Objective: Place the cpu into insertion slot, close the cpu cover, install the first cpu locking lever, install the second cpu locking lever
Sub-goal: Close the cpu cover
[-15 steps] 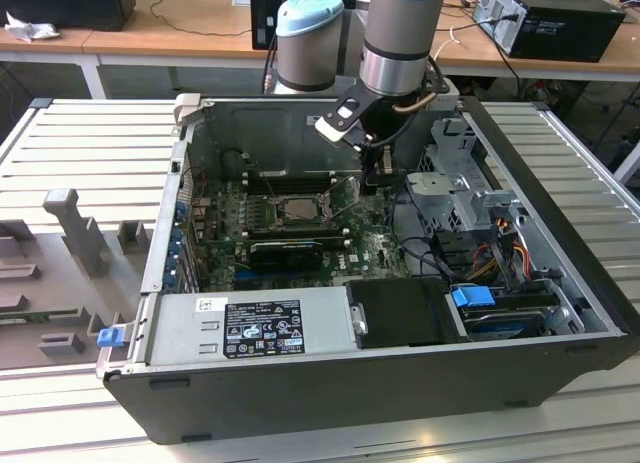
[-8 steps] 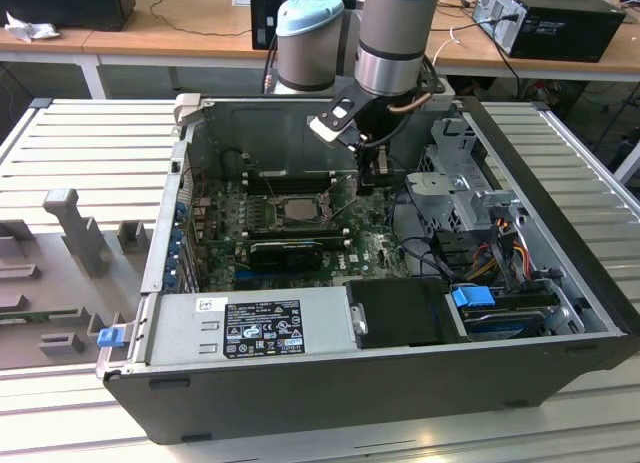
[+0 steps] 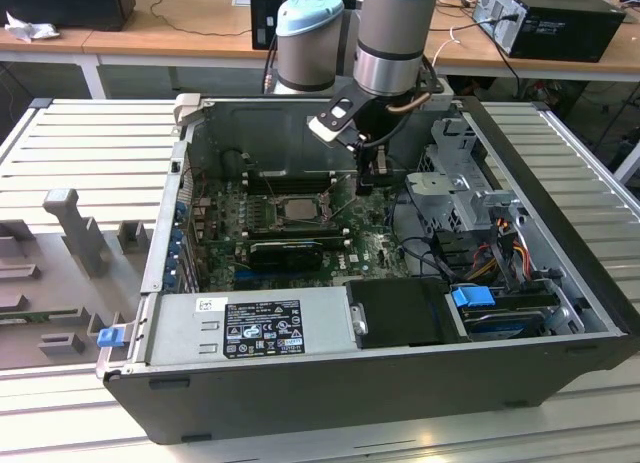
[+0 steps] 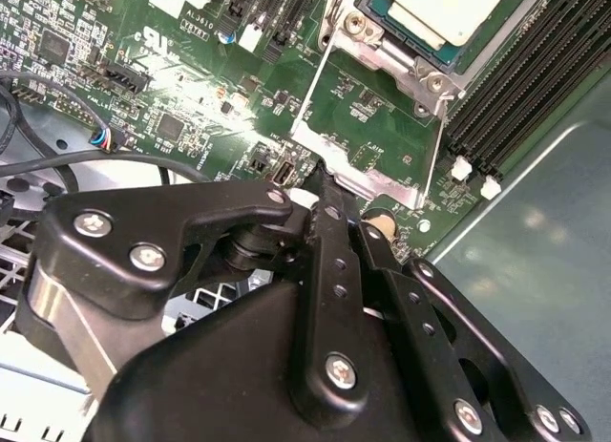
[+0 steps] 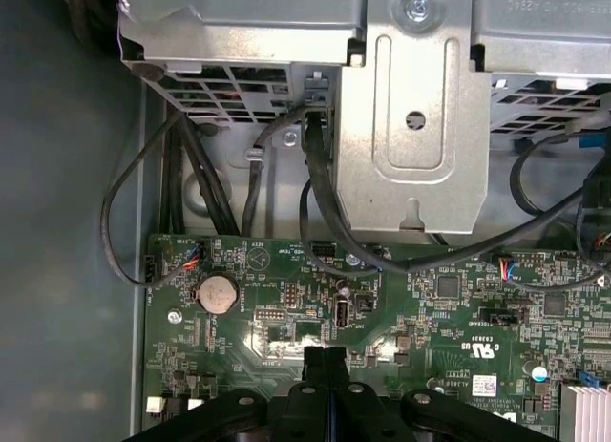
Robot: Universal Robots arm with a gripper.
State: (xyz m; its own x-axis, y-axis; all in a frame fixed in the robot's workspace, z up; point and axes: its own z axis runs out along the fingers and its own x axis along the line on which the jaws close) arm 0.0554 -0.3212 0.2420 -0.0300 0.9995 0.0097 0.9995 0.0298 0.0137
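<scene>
**A:** Exterior view first. Where is the arm?

**B:** It reaches down into the open dark metal computer case [image 3: 300, 383] on the ribbed grey table [image 3: 90, 143]. Its black claw [image 3: 370, 183] hangs over the green motherboard [image 3: 225, 233], near the small flat silver-topped square cpu [image 3: 298, 207], on the exterior view's right of it.

**A:** And the second wrist view?

**B:** The cpu sits in the square metal-rimmed insertion slot [image 4: 406, 62]. The thin dull-grey cpu cover [image 4: 358, 161] stands open, leaning toward the claw, so the chip lies bare.

**A:** What about the claw itself?

**B:** It is clenched and grasps nothing. I'd judge that suits nudging the cover, since its tip is just beside the cover's free edge.

**A:** First wrist view?

**B:** The fingers [image 5: 313, 366] are pressed together above the board.
</scene>
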